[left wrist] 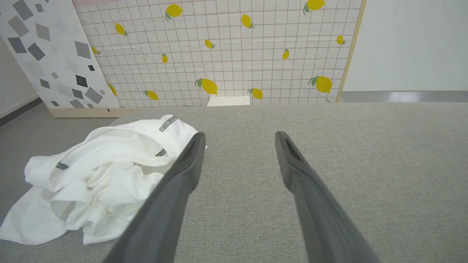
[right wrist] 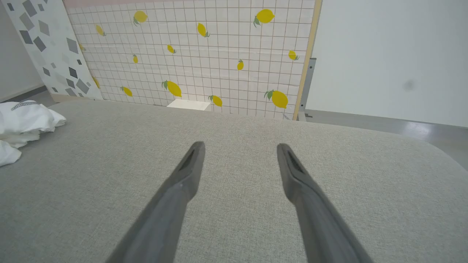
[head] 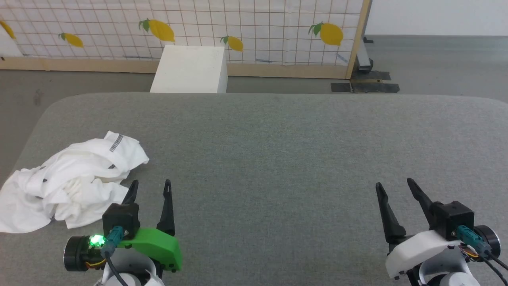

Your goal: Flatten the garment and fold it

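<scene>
My left gripper (head: 151, 182) is released, both dark fingers spread with bare cloth surface showing between them, nothing held. It sits at the near left of the grey fabric-covered table (head: 278, 151), fingers pointing away from me. My right gripper (head: 394, 183) is likewise released and empty, fingers apart, at the near right of the same surface, well apart from the left one. The garment (head: 71, 182) lies crumpled in a loose heap at the table's left edge, just beside my left gripper on its outer side; in the left wrist view the left finger overlaps the heap's nearest fold, but I cannot tell whether it touches. The fabric is white and bunched into many folds, not flattened, with short runs of dark grey stitching visible on top and at the far end of the heap. The right gripper is far from the garment. Beyond the table's far edge stands a white box (head: 190, 69) on the grey floor, and behind it a gridded panel with a lemon print (head: 258, 28) in a wooden frame. A panel with grey diamond shapes (left wrist: 44, 54) stands to its left.
</scene>
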You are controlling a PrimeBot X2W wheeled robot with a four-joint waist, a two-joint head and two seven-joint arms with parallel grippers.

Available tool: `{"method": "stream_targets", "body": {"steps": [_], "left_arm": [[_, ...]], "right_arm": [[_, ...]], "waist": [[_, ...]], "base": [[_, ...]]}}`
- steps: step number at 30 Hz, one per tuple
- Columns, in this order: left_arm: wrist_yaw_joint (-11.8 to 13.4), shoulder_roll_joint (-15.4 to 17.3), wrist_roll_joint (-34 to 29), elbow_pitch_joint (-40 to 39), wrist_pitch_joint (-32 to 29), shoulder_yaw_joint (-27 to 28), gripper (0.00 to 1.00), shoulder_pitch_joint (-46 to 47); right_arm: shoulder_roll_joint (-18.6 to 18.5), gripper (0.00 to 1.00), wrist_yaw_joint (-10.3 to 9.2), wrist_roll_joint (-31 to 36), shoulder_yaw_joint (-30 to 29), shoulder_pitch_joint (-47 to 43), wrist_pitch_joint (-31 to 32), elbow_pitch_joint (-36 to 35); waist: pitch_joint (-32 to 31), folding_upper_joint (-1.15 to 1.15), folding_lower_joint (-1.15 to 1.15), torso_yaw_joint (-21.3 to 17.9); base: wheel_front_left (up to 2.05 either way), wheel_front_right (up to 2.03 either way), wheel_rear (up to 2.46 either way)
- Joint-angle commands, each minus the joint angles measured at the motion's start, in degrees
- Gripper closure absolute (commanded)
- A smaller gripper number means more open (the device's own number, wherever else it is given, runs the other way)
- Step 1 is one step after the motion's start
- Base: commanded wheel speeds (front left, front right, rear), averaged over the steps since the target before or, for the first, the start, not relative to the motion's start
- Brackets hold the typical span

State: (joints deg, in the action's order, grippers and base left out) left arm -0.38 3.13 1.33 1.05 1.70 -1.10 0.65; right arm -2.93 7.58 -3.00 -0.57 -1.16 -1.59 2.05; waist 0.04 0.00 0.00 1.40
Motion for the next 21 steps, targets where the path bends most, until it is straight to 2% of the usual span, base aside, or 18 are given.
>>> {"method": "stream_targets", "body": {"steps": [1, 11, 21], "left_arm": [[0.50, -0.04, 0.37, 0.20, 0.65, -0.14, 0.00, -0.11], [0.77, -0.06, 0.77, 0.70, 1.82, -0.25, 0.00, -0.24], [1.17, -0.08, 1.46, 1.18, 3.25, -0.47, 0.00, -0.62]], "right_arm": [[0.02, 0.00, -0.01, -0.73, -0.13, -0.42, -0.70, 0.39], [0.02, 0.00, -0.02, -2.18, -0.14, -0.44, -1.88, 1.36], [0.02, 0.00, -0.03, -3.81, 0.15, -0.70, -3.32, 2.59]], "waist": [[-0.02, 0.00, 0.00, 0.54], [0.14, 0.00, 0.00, 3.77], [0.27, 0.00, 0.00, 8.72]], "base": [[0.00, 0.00, 0.00], [0.00, 0.00, 0.00], [0.00, 0.00, 0.00]]}}
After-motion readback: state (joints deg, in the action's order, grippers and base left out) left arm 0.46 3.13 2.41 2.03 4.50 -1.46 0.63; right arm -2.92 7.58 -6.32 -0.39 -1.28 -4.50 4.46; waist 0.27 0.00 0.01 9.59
